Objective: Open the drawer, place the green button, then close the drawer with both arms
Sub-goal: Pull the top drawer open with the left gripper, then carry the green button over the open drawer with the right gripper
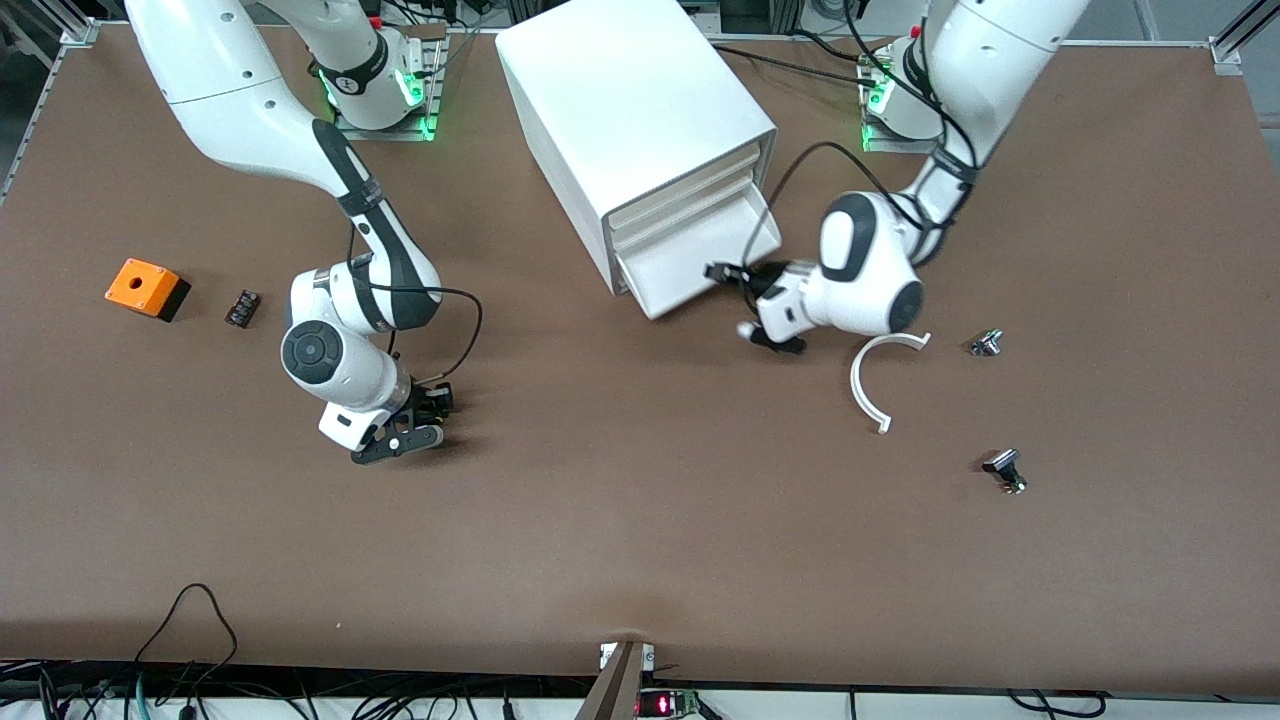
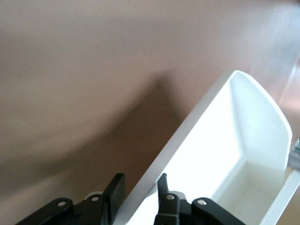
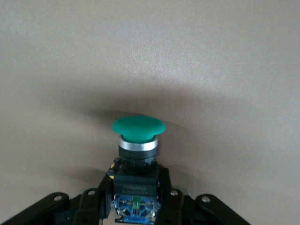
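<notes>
My arms (image 1: 240, 110) are glossy white shells with black joint discs and black bands at the elbows. Thin black cables loop loose along both forearms. Small dark screw holes dot the upper links. Bases glow green. Grippers are black: left gripper (image 1: 742, 300), right gripper (image 1: 425, 418), linkage fingers (image 3: 93, 199) with silver rivets.

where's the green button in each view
Front view: hidden inside the right claw, low over the brown table toward the right arm's end.
Left wrist view: not in it; only the left claw straddling the open drawer's front wall.
Right wrist view: the button sits at centre, clamped.
Shared landmark: the brown table.
</notes>
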`<move>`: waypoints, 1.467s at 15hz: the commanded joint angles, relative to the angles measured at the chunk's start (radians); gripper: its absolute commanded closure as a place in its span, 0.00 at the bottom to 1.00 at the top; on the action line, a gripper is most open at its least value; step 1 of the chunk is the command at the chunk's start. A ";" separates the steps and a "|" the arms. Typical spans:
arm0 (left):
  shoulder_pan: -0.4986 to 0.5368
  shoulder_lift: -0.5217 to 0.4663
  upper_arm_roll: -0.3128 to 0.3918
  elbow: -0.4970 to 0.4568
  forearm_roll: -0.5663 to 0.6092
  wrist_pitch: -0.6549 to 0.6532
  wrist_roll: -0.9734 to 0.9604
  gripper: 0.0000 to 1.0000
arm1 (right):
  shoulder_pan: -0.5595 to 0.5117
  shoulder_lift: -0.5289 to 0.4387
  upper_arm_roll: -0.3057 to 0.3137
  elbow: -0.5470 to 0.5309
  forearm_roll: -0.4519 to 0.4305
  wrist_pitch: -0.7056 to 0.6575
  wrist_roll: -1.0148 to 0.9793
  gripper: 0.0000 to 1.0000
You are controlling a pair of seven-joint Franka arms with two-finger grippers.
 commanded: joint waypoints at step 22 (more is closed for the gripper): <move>0.344 -0.556 0.031 0.199 0.763 -0.339 -0.078 0.00 | 0.420 -0.029 0.209 0.395 -0.216 -0.095 -0.346 0.87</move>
